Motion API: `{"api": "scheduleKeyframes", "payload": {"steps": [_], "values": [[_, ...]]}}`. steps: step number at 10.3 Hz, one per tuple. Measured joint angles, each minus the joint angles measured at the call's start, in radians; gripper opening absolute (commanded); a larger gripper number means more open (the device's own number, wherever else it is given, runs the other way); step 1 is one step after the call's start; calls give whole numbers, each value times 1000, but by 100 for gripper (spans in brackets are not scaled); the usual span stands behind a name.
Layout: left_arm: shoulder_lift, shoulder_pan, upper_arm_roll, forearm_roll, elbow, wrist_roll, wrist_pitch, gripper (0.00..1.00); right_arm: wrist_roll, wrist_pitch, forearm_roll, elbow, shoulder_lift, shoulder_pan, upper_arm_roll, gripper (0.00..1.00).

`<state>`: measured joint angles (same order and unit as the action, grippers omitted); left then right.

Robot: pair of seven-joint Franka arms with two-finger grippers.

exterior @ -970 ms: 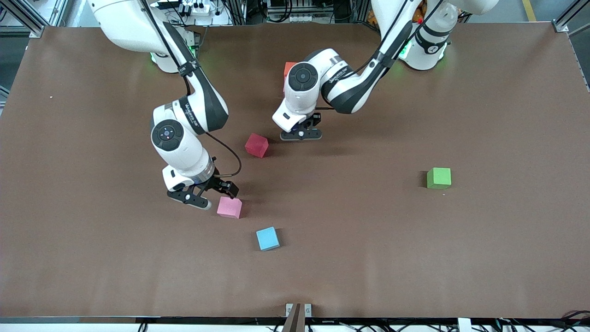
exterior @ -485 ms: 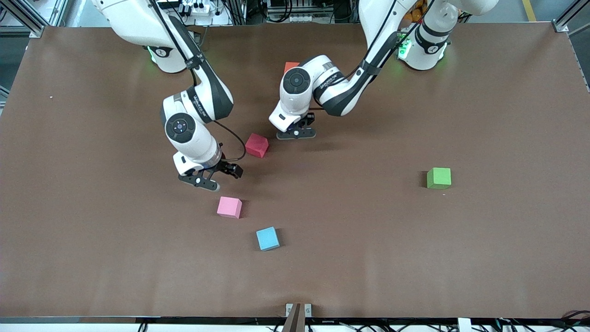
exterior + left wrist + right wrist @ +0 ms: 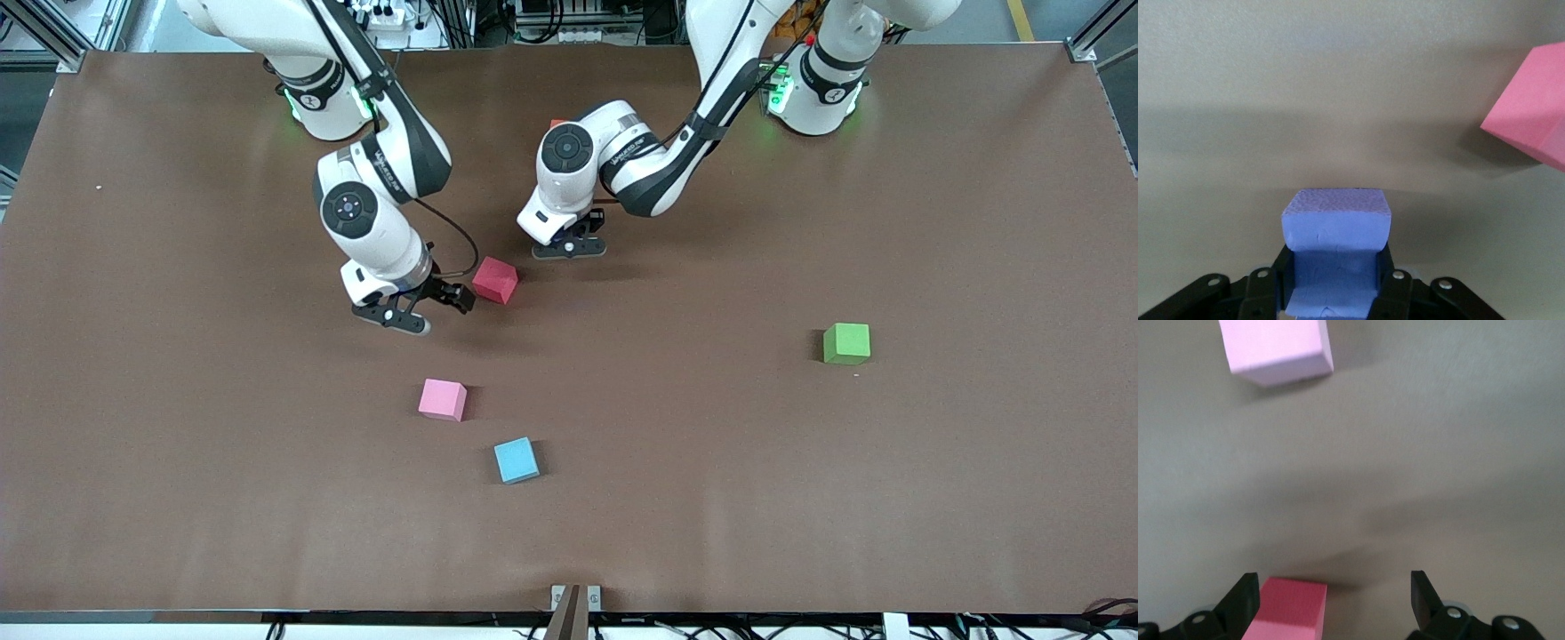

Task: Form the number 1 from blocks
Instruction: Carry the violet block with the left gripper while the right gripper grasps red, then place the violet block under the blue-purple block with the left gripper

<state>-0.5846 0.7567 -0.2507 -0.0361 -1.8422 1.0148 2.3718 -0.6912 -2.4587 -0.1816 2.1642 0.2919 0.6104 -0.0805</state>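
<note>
Right end effector (image 3: 425, 307): one second ago it sat high beside the pink block (image 3: 443, 399); now it is drawn back toward the arm bases and sits just beside the red block (image 3: 495, 280). Fingers spread wide, nothing between them. In the right wrist view the red block (image 3: 1286, 611) shows just inside one fingertip and the pink block (image 3: 1277, 348) lies well apart. The pink block has not shifted across the three front pictures. Judgement: the pink block is placed or left, and the red block is the next pickup.

Left end effector (image 3: 569, 246): clenched on a purple block (image 3: 1337, 220), plain in the left wrist view, where the block fills the gap between the fingers and the red block (image 3: 1531, 107) shows off to one side. In the front view the purple block is hidden under the wrist. Over the last second this arm has crept slightly toward its base end, lowering its load toward the bench (image 3: 800, 498).

Other items: an orange block (image 3: 557, 124) peeps out above the left arm's wrist, mostly hidden. Light blue cube (image 3: 516, 460) and green cube (image 3: 846, 343) unmoved; neither belongs to the figure.

Status, as judged: blocks are scattered and no line is formed. Second purple block not visible.
</note>
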Motion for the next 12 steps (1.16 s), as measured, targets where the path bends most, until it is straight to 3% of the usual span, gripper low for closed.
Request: {"api": "scheduleKeyframes", "payload": {"steps": [5,10,11,12], "values": [[0,2,-16,0,-7,0,25,0,-1,-17,-70,38,-2,39,18,98],[2,3,-29,61,-17,0,28,0,-8,-32,-73,55,-2,40,38,98],[3,3,-32,66,-19,0,28,29,-16,-36,-73,56,-2,43,40,98],[3,3,-33,68,-19,0,28,99,-28,-44,-73,57,-2,45,44,98]]}}
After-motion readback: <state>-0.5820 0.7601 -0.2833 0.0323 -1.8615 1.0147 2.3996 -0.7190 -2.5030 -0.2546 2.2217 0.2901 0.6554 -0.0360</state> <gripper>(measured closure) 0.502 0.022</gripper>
